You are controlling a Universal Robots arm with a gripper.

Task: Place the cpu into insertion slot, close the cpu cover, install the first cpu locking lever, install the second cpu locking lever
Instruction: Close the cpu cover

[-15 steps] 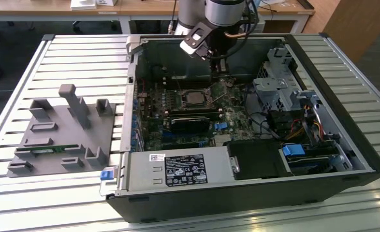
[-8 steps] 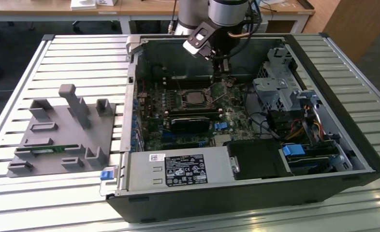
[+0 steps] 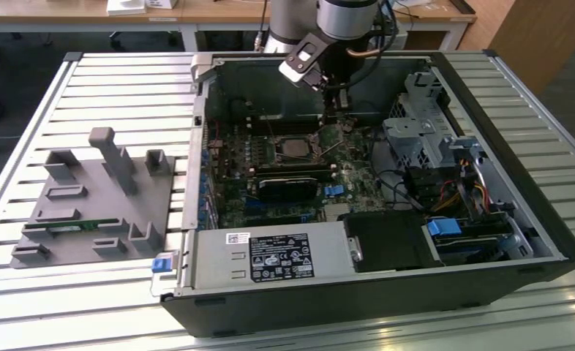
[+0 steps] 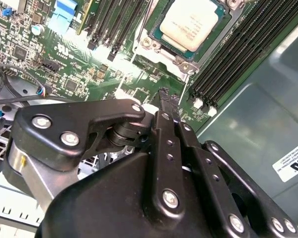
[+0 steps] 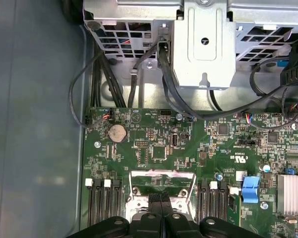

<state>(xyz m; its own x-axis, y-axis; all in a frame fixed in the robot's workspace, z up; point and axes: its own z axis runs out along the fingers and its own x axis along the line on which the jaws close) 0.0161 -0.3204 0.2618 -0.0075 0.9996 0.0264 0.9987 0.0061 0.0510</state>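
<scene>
I am looking into an open computer case [image 3: 366,311] on the slatted tabletop [image 3: 121,88]. The cpu [image 4: 191,22] lies flat in the insertion slot [image 4: 230,19]. The pincer [image 4: 165,96] is squeezed tight with nothing in it. Its tips hang low over the green board [image 4: 89,74], just beside the slot. In the first wrist view a silver frame, I think the cpu cover [image 5: 161,173], sits right by the tips. It looks open to me, but I cannot be sure. If the tips push crooked, they could slip and scrape the board or the black memory slots [image 4: 238,54] nearby. 1 white sticker [image 4: 293,163] is on the case wall and 1 big sticker [image 3: 278,257] is on the power box [image 3: 219,256]. I cannot read their print.
</scene>
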